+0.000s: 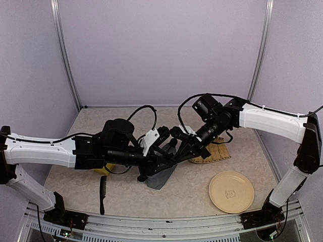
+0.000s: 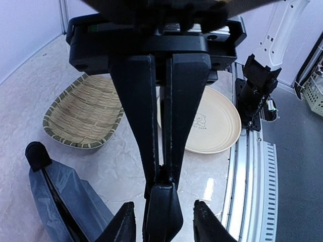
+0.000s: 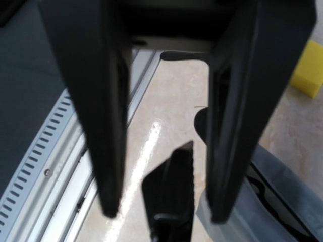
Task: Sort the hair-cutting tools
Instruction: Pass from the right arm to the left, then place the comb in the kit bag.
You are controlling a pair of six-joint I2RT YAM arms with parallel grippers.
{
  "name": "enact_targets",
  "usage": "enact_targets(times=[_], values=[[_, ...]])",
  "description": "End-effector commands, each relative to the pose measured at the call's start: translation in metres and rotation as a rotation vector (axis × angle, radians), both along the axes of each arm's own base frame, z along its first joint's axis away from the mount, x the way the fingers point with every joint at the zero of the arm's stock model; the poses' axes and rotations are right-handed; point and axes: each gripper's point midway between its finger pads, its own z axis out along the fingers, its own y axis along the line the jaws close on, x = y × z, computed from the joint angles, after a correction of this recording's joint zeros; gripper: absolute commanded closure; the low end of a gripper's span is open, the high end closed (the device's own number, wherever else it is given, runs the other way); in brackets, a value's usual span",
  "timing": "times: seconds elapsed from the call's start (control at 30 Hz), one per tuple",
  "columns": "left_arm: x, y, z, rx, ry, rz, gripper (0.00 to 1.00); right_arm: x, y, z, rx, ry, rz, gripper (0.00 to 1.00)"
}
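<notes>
I judge a handover: my right gripper point(image 2: 162, 174) looks pinched shut on the small black plastic clipper guard point(image 2: 162, 214) over the grey-blue fabric pouch point(image 2: 65, 201), and my left gripper point(image 2: 165, 205), half-open astride it, must close next.

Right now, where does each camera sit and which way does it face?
Top external: above, behind the bases, looks down; left arm, right arm show.
Left wrist: faces right, to plate, pouch, right end effector; left end effector below.
Right wrist: faces left, to sponge; left end effector's open fingers near.
Shared: both wrist views show the pouch.
</notes>
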Motion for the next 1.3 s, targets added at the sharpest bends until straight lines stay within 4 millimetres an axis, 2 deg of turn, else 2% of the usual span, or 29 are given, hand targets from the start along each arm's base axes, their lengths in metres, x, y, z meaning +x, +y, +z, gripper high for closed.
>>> enact_targets(times=[0.0,0.17,0.3,0.37,0.47,0.5,0.6,0.7,0.8,0.97,1.13,1.27], values=[[-0.001,-0.009,0.009,-0.007,-0.019,-0.03,0.67,-0.005,0.003,0.005,0.009,0.026,0.021,1.0],[-0.003,-0.011,0.011,-0.017,-0.016,-0.047,0.81,-0.004,0.002,0.004,0.003,0.014,0.017,0.98],[0.006,-0.006,0.008,-0.002,-0.017,-0.001,0.89,0.006,-0.001,0.005,0.008,-0.016,-0.018,0.72],[0.022,0.003,0.006,0.013,-0.009,0.081,0.92,0.031,-0.008,0.01,0.033,-0.034,-0.089,0.62],[0.049,0.019,-0.004,0.04,0.037,0.202,0.93,0.086,-0.025,0.021,0.098,0.007,-0.253,0.57],[0.056,0.023,-0.009,0.053,0.053,0.231,0.93,0.105,-0.03,0.019,0.098,0.022,-0.322,0.56],[0.07,0.029,-0.024,0.093,0.103,0.273,0.94,0.154,-0.041,-0.002,0.053,0.077,-0.492,0.54],[0.08,0.027,-0.036,0.119,0.153,0.302,0.94,0.174,-0.043,-0.028,0.01,0.161,-0.538,0.54],[0.09,0.022,-0.048,0.128,0.204,0.339,0.94,0.185,-0.038,-0.048,-0.024,0.231,-0.56,0.52],[0.104,0.018,-0.067,0.159,0.252,0.388,0.94,0.19,-0.025,-0.075,-0.07,0.402,-0.531,0.54],[0.112,0.02,-0.078,0.173,0.272,0.41,0.94,0.184,-0.017,-0.082,-0.054,0.519,-0.48,0.64],[0.11,0.017,-0.089,0.189,0.303,0.401,0.94,0.18,-0.016,-0.085,-0.048,0.556,-0.467,0.64]])
